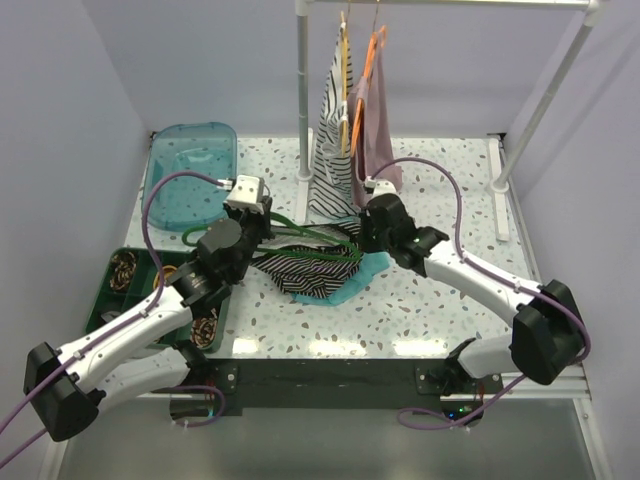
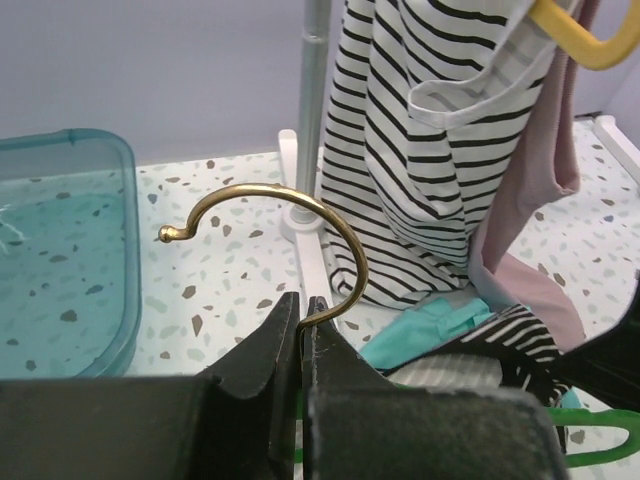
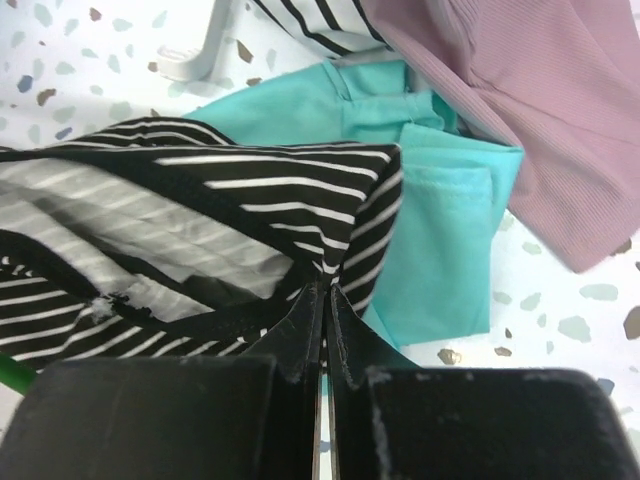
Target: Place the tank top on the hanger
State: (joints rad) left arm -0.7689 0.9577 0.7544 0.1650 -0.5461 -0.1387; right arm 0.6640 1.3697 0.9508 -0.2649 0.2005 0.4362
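Observation:
The black-and-white striped tank top [image 1: 315, 268] lies crumpled mid-table on a teal cloth [image 1: 368, 268]. The dark-green hanger [image 1: 312, 240] lies across it, its brass hook [image 2: 300, 205] pointing left. My left gripper [image 1: 262, 232] is shut on the hook's stem, as the left wrist view [image 2: 302, 305] shows; a green hanger arm [image 2: 600, 440] shows at the lower right. My right gripper [image 1: 362, 232] is shut on a black-trimmed fold of the tank top [image 3: 250, 190], pinched between the jaws in the right wrist view [image 3: 323, 290]. A bit of green hanger [image 3: 10, 375] shows at the left edge.
A clothes rack post [image 1: 304, 90] stands behind, holding a striped garment on a yellow hanger [image 1: 335, 130] and a mauve garment on an orange hanger [image 1: 375, 110]. A teal bin [image 1: 190, 165] sits at the back left, a green tray [image 1: 130, 280] at the left.

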